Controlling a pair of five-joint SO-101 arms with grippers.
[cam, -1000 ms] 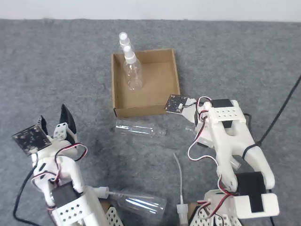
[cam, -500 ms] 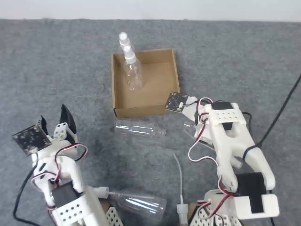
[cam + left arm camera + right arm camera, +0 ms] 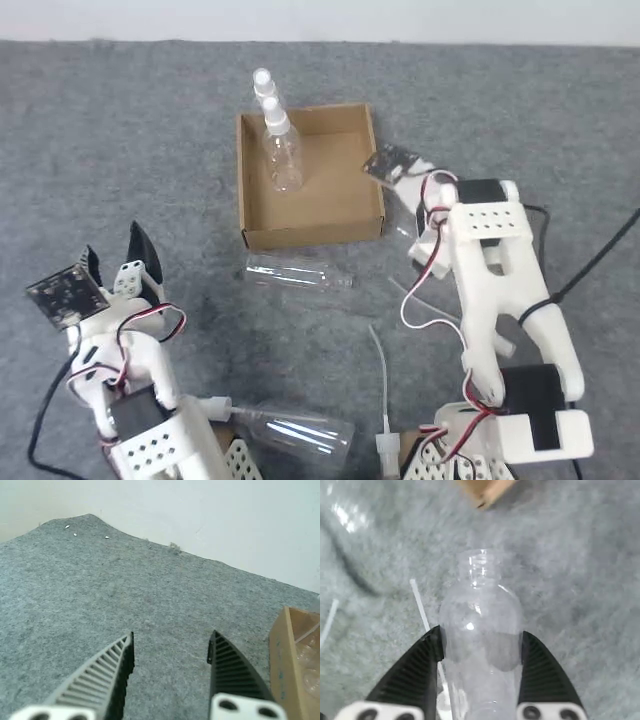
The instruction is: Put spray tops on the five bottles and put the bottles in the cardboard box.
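In the right wrist view my right gripper (image 3: 480,639) is shut on a clear bottle (image 3: 481,596) with a bare threaded neck, held above the grey mat. From above, the right arm (image 3: 485,250) stands beside the right wall of the cardboard box (image 3: 312,232). A bottle with a spray top (image 3: 281,150) lies in the box and a second spray top (image 3: 263,82) shows at its far wall. Another topless bottle (image 3: 298,272) lies in front of the box. My left gripper (image 3: 120,256) is open over bare mat at the near left, as the left wrist view shows (image 3: 170,650).
A bottle with a top (image 3: 290,428) lies at the near edge between the arm bases. A loose spray top with a long tube (image 3: 382,395) lies beside it. A thin white tube (image 3: 420,300) lies under the right arm. The box corner (image 3: 295,665) is ahead of the right gripper.
The right arm has swung away from me, from the box's near right corner to beside its right wall, carrying the bottle. The left arm has not moved.
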